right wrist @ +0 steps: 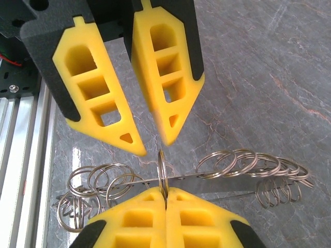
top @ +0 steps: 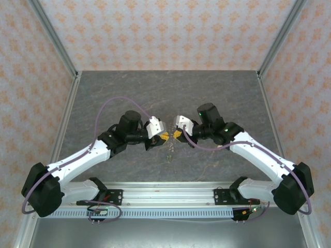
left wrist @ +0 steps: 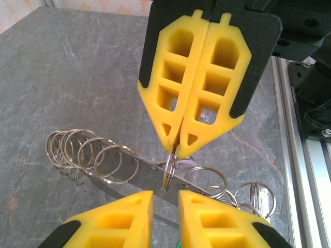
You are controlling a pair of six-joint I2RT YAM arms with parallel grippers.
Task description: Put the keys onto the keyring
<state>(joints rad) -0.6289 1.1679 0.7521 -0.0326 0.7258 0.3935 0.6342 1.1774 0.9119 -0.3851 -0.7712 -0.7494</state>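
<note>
A flat metal strip (left wrist: 129, 173) carries several silver split rings (left wrist: 77, 150) and hangs well above the table between the two grippers. My right gripper (right wrist: 165, 199) is shut on one upright split ring, the keyring (right wrist: 162, 170), which sits at the strip's middle. My left gripper (left wrist: 165, 204) faces it a finger's width away, open, with nothing between its fingers (right wrist: 103, 108). A small pale piece (left wrist: 187, 165) shows behind the held ring; I cannot tell what it is. The keys are hidden. From above, both grippers (top: 163, 136) (top: 177, 135) meet tip to tip at mid-table.
The dark stone tabletop (top: 170, 93) stretches away behind the grippers. An aluminium rail (top: 165, 194) runs along the near edge by the arm bases.
</note>
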